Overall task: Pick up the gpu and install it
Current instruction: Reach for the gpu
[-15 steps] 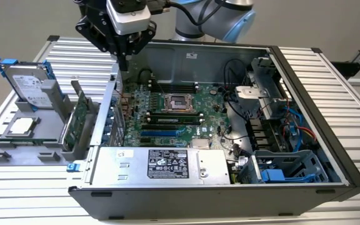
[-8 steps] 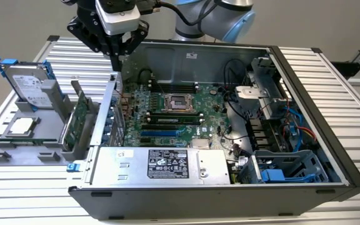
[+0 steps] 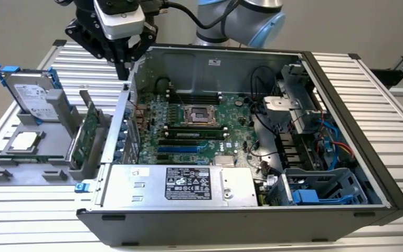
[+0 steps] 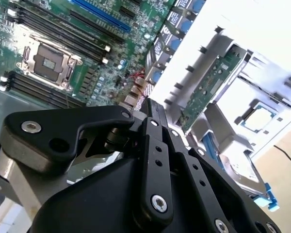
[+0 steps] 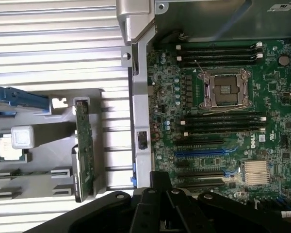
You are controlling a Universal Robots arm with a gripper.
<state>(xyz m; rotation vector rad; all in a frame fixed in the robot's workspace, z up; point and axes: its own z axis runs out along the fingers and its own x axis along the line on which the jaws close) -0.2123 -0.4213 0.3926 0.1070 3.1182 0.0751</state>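
Alignment mattered: jaws closed, empty, upper left of exterior view; I judged they should straddle the upright gpu (image 3: pixel 84 134) squarely.

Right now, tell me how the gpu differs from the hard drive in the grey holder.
The gpu is a bare green board; the hard drive is silver in a blue frame. The gpu stands thin on its long edge, next to the case; the hard drive is thicker and leans back, farther from the case. Both sit in the grey holder.

Raised arm (image 3: pixel 247 18), gripper (image 3: pixel 123 72) pointing down, closed tight.
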